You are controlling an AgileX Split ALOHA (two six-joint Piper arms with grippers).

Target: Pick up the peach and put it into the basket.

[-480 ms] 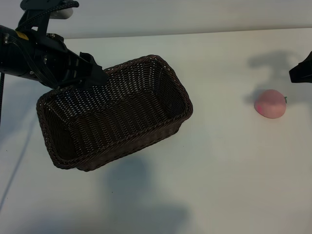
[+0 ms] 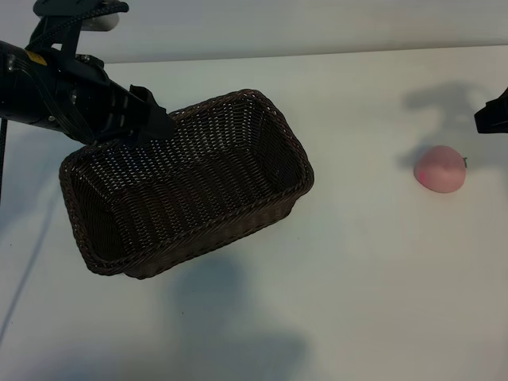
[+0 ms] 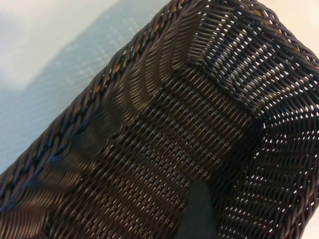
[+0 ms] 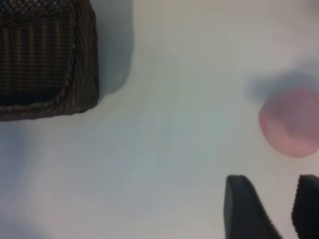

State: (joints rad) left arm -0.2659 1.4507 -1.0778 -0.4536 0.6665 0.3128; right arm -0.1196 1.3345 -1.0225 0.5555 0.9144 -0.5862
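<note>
The step in hand is the approach to the peach (image 2: 440, 169), judged from how things lie: the fruit sits untouched on the white bench (image 2: 357, 278) at the far right of the exterior view, well apart from the basket (image 2: 186, 184), and nothing is lifted yet. The right gripper (image 4: 276, 201) hovers near the peach, only its dark edge showing at the right border of the exterior view; in its own wrist view 2 dark fingers (image 4: 246, 206) stand partly spread with a clear gap between them and nothing in it, the pink fruit lying just beyond their tips and a little off their line. The next move probably calls for shifting the gripper until the gap sits over the peach, opening wider if the fruit proves broader than the gap, then descending and closing gently on its rounded sides. The peach is nearly round, so it has little long axis to speak of; its tiny dark stem tip points toward the right edge of the exterior view. The basket's long axis runs diagonally, from the lower left to the upper right of that view, mouth open upward. The left gripper (image 2: 147, 117) sits at the basket's rear rim (its wrist view looks straight into the weave), spread wide, and whether it touches the rim cannot be told.
</note>
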